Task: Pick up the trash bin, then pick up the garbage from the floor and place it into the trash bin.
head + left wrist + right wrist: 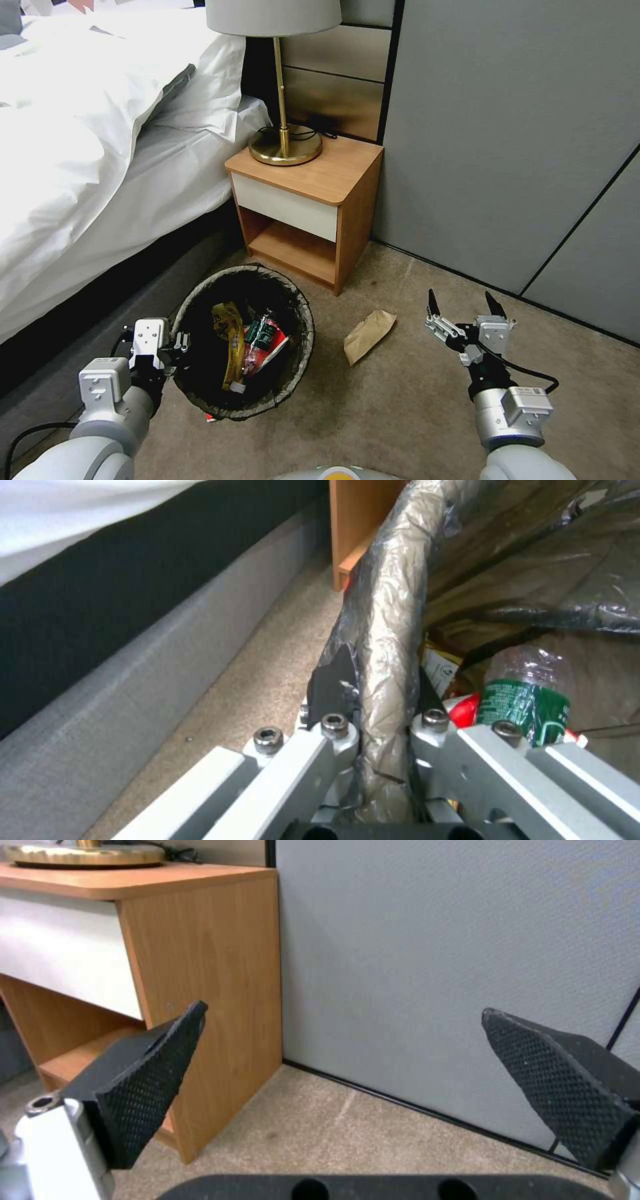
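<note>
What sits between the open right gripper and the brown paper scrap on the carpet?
Nothing visible. The right gripper hovers open over bare carpet, with the brown paper scrap lying toward the trash bin. The left gripper clamps the bin's rim on the left side.

Right gripper [343,1040] spread wide, black textured fingertips [150,1080] apart, just beside the wooden nightstand [200,990], grey wall panel [453,965] behind it.
</note>
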Motion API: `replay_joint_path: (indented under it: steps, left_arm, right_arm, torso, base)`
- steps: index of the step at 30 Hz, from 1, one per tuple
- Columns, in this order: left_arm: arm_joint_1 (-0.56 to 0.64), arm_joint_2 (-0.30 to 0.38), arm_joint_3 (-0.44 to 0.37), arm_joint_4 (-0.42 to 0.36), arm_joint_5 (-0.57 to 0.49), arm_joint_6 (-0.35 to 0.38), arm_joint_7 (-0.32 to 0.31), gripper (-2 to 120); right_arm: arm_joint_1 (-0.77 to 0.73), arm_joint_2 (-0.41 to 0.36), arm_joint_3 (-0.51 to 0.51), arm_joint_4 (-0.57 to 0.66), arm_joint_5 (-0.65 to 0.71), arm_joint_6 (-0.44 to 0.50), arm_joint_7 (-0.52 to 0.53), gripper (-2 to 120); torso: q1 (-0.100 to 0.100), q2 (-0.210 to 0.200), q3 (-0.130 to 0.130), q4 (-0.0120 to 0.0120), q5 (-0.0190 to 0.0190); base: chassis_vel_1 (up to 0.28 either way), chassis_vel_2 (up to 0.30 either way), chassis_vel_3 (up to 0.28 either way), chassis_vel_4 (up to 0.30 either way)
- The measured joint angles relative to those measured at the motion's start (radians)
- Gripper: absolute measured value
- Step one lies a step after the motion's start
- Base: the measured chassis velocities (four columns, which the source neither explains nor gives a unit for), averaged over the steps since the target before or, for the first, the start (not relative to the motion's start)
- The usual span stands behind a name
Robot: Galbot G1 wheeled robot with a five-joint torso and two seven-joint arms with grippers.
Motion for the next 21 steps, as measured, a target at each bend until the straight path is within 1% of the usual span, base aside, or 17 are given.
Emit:
replay_joint_path:
  steps: [21]
  left_arm:
    - [0.0,0.0,0.0,0.0,0.0,0.0,0.0,1]
  right_arm:
    - [0.0,0.0,0.0,0.0,0.0,0.0,0.0,100]
  torso:
    - [0.0,0.0,0.0,0.0,0.0]
  base:
    - [0.0,0.0,0.0,0.0]
